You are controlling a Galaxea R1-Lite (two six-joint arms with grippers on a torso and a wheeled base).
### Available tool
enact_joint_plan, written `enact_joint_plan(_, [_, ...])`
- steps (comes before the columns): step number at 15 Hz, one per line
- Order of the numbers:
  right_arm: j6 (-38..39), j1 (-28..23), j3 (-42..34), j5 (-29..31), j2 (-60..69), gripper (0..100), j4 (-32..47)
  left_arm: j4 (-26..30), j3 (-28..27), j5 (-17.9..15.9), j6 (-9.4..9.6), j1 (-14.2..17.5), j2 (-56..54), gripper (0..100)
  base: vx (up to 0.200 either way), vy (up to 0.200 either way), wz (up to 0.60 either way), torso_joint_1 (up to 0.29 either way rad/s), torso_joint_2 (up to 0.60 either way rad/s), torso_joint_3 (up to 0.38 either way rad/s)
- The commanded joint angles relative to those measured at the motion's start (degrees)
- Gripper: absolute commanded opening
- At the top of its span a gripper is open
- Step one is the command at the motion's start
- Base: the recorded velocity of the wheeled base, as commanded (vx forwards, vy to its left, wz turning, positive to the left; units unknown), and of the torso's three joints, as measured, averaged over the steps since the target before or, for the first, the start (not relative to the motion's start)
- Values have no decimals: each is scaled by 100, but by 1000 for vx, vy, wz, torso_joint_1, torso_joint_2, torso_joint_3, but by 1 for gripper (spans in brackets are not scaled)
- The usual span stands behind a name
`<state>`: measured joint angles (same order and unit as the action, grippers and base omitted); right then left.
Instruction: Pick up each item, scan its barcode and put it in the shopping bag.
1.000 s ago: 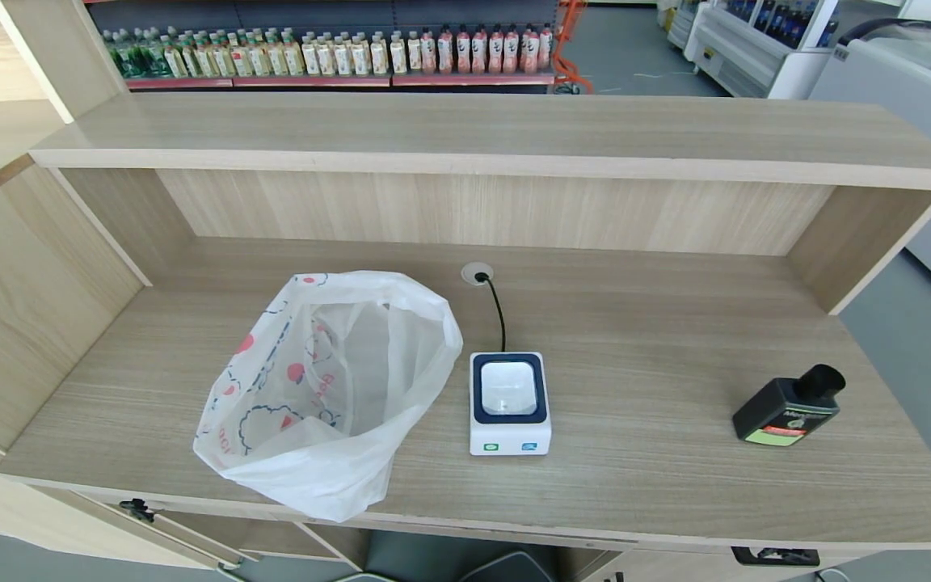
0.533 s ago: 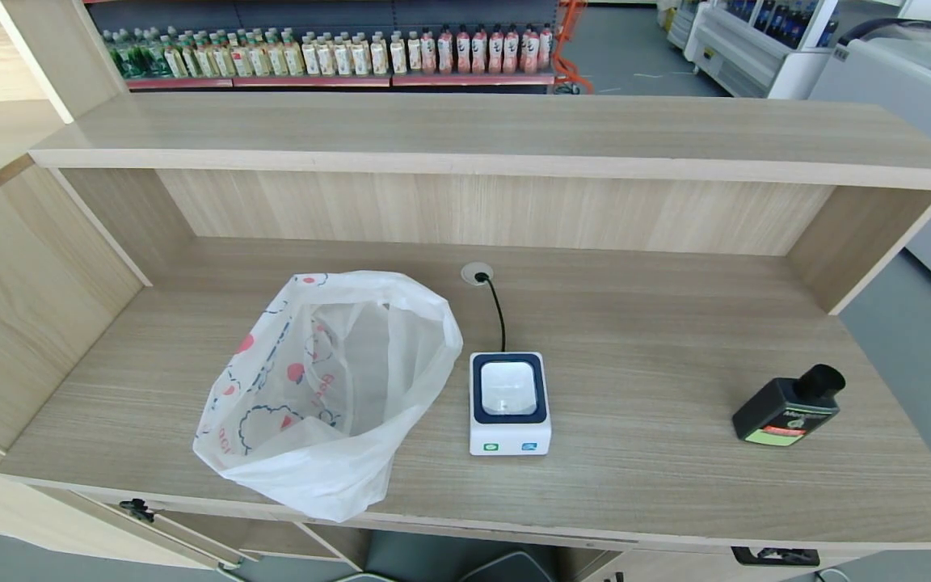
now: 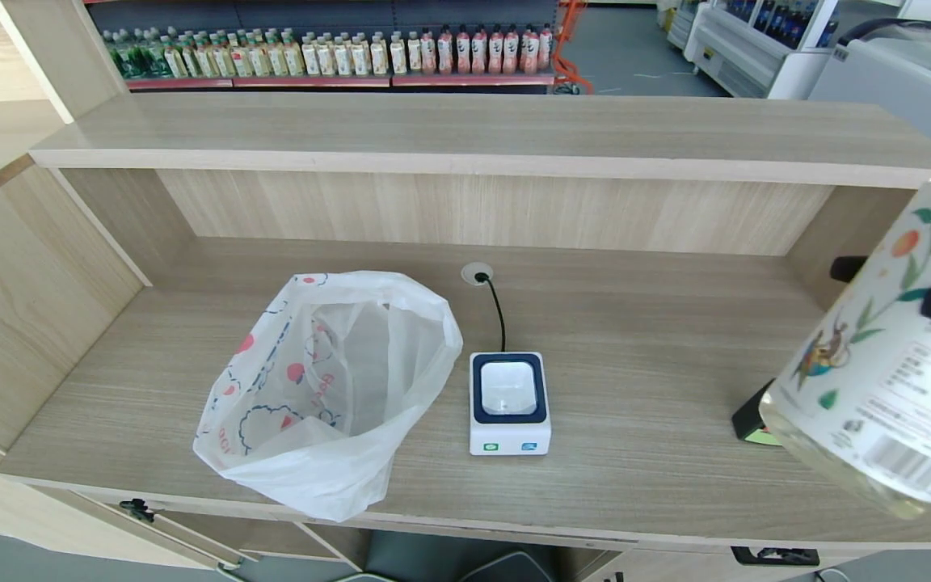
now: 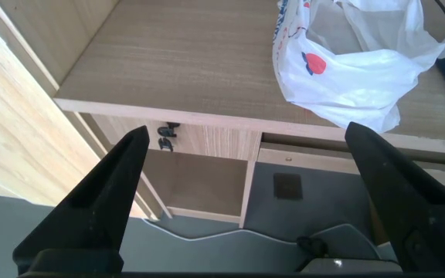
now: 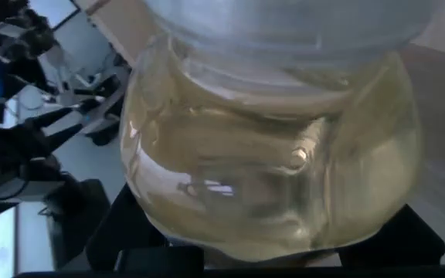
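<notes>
Right gripper (image 3: pixel 898 289), seemingly clamped around a tilted drink bottle (image 3: pixel 878 356) at the frame's right edge; barcode scanner (image 3: pixel 510 400) sits to its left, lower centre, beside the shopping bag (image 3: pixel 328 388).

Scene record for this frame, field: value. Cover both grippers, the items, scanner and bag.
left gripper: open, empty, low before the counter front edge
right gripper: shut on drink bottle, raised over the counter's right end
drink bottle: pale yellow liquid, barcode faces head camera
black bottle: standing on counter, mostly hidden behind drink bottle
shopping bag: open, nothing seen inside
scanner: mid-counter, beside shopping bag
</notes>
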<state>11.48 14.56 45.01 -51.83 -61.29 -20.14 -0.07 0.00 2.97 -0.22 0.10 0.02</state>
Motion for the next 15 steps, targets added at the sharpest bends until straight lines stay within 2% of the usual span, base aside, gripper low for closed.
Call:
enact_joint_plan(1, [-2309, 47, -62, 3672, -498, 0, 1249, -1, 0, 1, -4, -1, -2, 100, 0, 0, 0, 0, 0, 0])
enact_joint_plan(2, [-2344, 135, -370, 3768, -392, 0, 889, -1, 0, 1, -4, -1, -2, 100, 0, 0, 0, 0, 0, 0])
enact_joint_plan(4, [-3205, 135, -757, 4401, -392, 0, 168, -1, 0, 1, -4, -1, -2, 100, 0, 0, 0, 0, 0, 0])
enact_joint_plan(5, [-3495, 135, -818, 4568, -374, 0, 107, -1, 0, 1, -4, -1, -2, 100, 0, 0, 0, 0, 0, 0])
enact_joint_plan(10, [-5270, 276, -1302, 4559, -295, 0, -394, -1, 0, 1, -4, -1, -2, 100, 0, 0, 0, 0, 0, 0])
enact_joint_plan(13, [-6176, -260, -1337, 4551, -128, 0, -403, -1, 0, 1, -4, -1, -2, 100, 0, 0, 0, 0, 0, 0])
enact_joint_plan(15, [-6220, -401, -1592, 4463, 47, 0, -386, -1, 0, 1, -4, -1, -2, 100, 0, 0, 0, 0, 0, 0])
